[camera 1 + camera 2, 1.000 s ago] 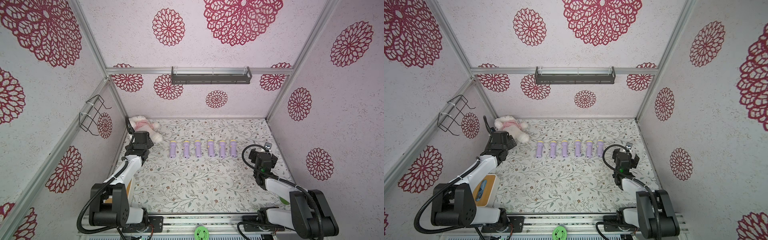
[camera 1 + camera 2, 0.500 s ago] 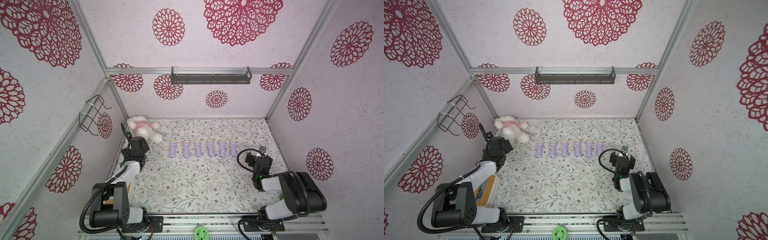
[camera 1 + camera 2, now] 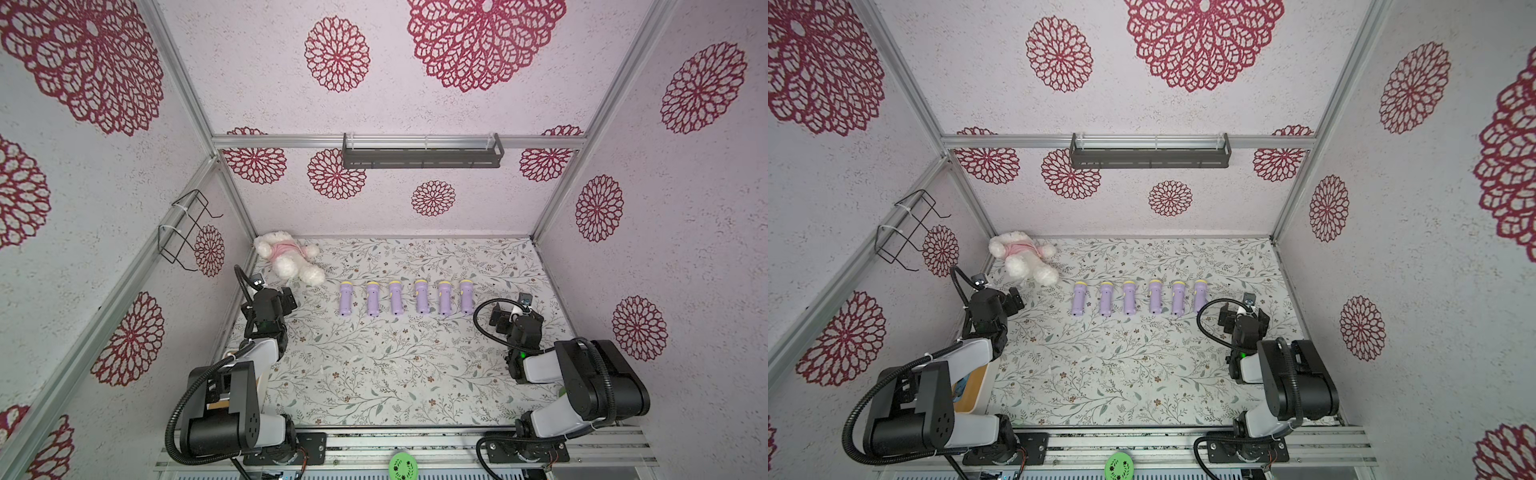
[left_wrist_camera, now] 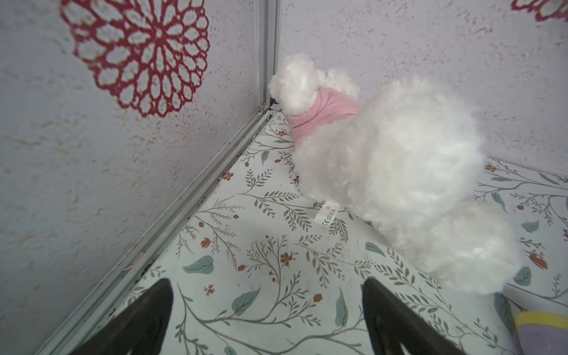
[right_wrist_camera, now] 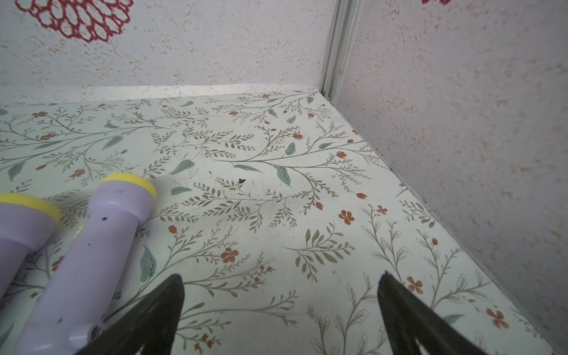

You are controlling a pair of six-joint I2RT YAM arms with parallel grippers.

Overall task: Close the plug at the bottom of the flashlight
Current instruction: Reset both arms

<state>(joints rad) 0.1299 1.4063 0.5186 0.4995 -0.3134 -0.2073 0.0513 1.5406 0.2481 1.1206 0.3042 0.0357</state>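
Several purple flashlights (image 3: 405, 297) with yellow heads lie side by side in a row across the middle of the floral table (image 3: 374, 365) in both top views, heads toward the back wall. Their plugs are too small to make out. My left gripper (image 3: 287, 298) hovers open left of the row, near the plush toy. In the left wrist view my left gripper (image 4: 266, 281) is empty and one flashlight (image 4: 544, 332) shows at the edge. My right gripper (image 3: 509, 313) is open just right of the row. In the right wrist view my right gripper (image 5: 281, 275) is empty beside the last flashlight (image 5: 101, 246).
A white plush toy (image 3: 286, 257) in a pink top lies in the back left corner. A wire basket (image 3: 187, 230) hangs on the left wall and a grey shelf (image 3: 422, 156) on the back wall. A wooden box (image 3: 971, 390) sits by the left arm's base.
Both arms have come down a little, and the right arm has folded down low. Both grippers stayed open, and the flashlights have not moved.
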